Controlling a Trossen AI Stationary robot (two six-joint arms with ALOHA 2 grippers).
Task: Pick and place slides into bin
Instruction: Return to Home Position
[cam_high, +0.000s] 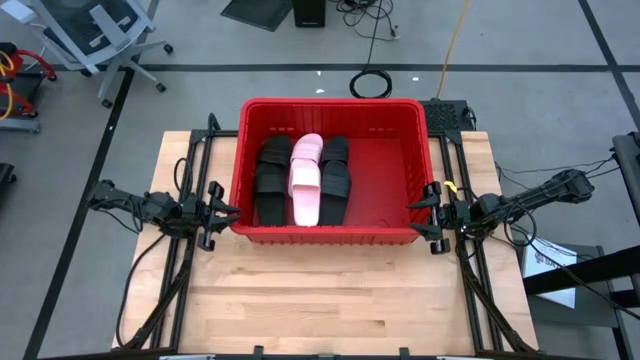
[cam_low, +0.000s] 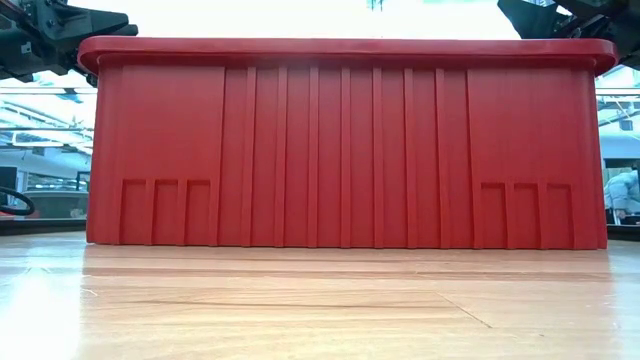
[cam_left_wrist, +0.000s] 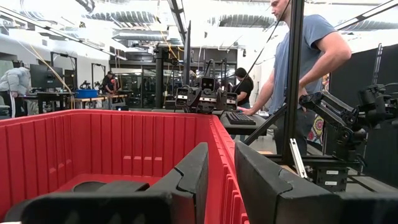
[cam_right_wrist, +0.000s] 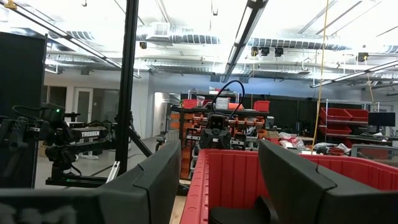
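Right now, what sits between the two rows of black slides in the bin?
In the high view, the pink slides lie between the left black slides and the right black slides, side by side inside the bin.

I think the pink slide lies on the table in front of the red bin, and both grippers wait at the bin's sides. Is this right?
Not quite. The high view shows the pink slide inside the red bin, between black slides. The left gripper and right gripper do wait at the bin's sides.
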